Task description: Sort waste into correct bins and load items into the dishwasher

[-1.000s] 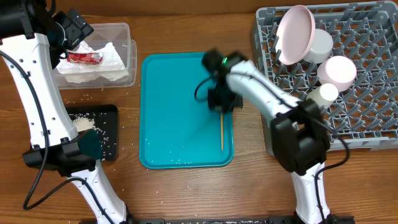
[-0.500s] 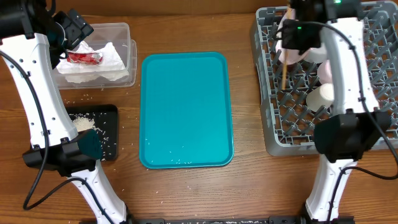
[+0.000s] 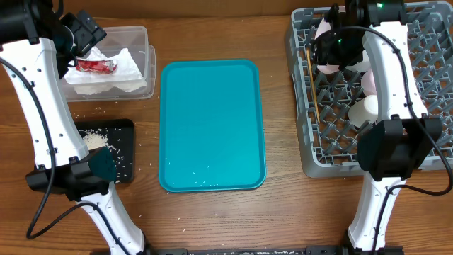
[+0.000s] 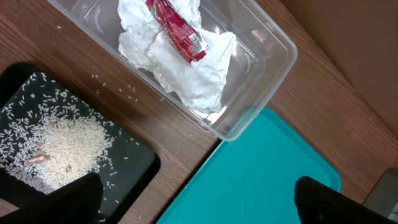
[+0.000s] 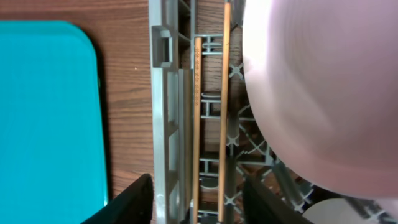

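Grey dish rack sits right on my counter, clear tub far left by my left fingers, spread wide, empty. A pink plate sits in the rack, napkin and red wrapper lie in the tub, two chopsticks rest along the rack's left edge beneath my half-open right fingers
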Motion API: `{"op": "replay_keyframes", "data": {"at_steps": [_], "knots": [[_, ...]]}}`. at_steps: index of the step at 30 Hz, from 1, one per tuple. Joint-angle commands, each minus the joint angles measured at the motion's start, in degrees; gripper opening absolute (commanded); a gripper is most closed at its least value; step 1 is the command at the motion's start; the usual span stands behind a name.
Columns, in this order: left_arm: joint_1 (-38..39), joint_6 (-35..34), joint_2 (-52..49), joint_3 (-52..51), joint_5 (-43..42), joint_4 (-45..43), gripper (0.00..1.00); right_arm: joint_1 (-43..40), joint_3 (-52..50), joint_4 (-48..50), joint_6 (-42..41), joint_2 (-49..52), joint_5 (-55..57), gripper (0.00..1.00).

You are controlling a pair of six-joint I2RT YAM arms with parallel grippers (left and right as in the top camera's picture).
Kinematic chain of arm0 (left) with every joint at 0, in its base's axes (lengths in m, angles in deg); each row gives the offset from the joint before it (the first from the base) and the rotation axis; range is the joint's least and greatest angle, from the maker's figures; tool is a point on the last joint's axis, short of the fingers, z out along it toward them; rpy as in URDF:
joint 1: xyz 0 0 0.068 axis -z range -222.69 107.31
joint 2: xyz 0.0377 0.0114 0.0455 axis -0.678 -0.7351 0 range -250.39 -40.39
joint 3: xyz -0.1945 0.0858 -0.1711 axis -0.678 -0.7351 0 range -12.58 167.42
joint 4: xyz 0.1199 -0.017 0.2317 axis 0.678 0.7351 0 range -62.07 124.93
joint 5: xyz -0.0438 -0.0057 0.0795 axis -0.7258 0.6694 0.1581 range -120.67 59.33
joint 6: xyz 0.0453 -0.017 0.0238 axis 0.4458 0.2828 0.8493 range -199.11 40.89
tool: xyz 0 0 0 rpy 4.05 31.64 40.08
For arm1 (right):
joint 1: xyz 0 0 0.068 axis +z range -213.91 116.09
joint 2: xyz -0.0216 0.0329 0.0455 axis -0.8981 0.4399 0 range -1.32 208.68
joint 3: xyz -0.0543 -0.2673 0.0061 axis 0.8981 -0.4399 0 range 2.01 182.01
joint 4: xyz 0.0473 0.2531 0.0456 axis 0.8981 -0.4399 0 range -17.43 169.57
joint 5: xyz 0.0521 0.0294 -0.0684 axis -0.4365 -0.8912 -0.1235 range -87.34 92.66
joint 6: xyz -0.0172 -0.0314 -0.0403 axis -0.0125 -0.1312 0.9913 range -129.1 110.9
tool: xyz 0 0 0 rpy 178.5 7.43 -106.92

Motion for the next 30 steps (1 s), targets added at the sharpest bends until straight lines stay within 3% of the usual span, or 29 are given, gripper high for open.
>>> {"op": "replay_keyframes", "data": {"at_steps": [1, 11, 16, 19, 20, 25, 30], "knots": [[0.1, 0.7, 0.6, 0.0, -0.2, 0.1, 1.00, 0.2, 0.9, -1.6, -5.5, -1.0, -1.9, 0.53], [0.1, 0.7, 0.6, 0.0, -0.2, 0.1, 1.00, 0.2, 3.4, -13.6, -15.9, -15.3, -2.9, 0.59], [0.1, 0.7, 0.6, 0.0, -0.2, 0.1, 1.00, 1.7, -1.1, -13.5, -17.5, -26.4, -2.9, 0.66], [0.1, 0.7, 0.6, 0.0, -0.2, 0.1, 1.00, 3.7, -8.7, -13.5, -19.9, -35.4, -2.9, 0.81], [0.1, 0.7, 0.6, 0.0, -0.2, 0.1, 1.00, 4.5, -12.3, -13.5, -20.2, -38.9, -2.9, 1.00], [0.1, 0.7, 0.6, 0.0, -0.2, 0.1, 1.00, 8.5, -31.2, -13.5, -24.5, -56.6, -3.5, 1.00], [0.1, 0.7, 0.6, 0.0, -0.2, 0.1, 1.00, 9.6, -42.2, -13.5, -28.6, -70.6, -5.0, 1.00]]}}
